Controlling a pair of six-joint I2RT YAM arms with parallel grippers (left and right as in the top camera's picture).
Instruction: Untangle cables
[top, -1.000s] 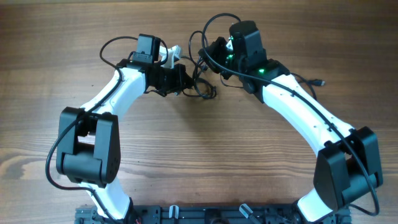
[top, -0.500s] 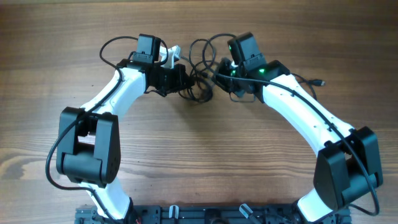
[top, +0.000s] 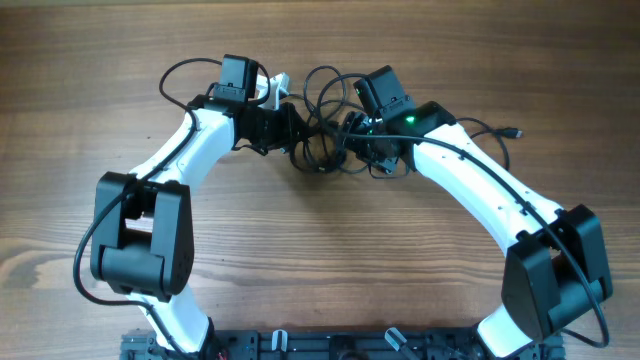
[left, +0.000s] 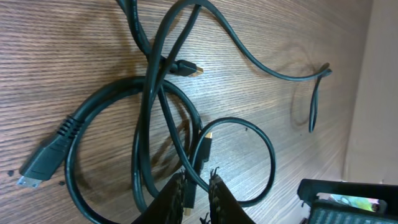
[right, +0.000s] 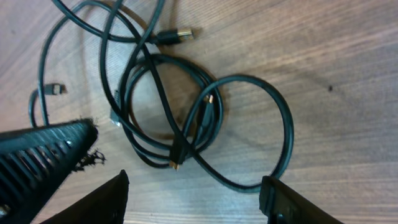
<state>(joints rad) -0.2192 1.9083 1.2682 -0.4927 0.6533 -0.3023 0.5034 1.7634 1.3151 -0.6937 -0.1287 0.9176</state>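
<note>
The cables lie looped over one another on the wooden table, between the arms. The left gripper is opening, with no strand in it; the right gripper hangs spread above them. Pulling now could cinch the crossed loops tighter.

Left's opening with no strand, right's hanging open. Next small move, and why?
Probably lower the right gripper and close on the wide loop below its open jaws. The left gripper is opening and holds no strand of the cables, so this hold could start pulling them apart.
</note>
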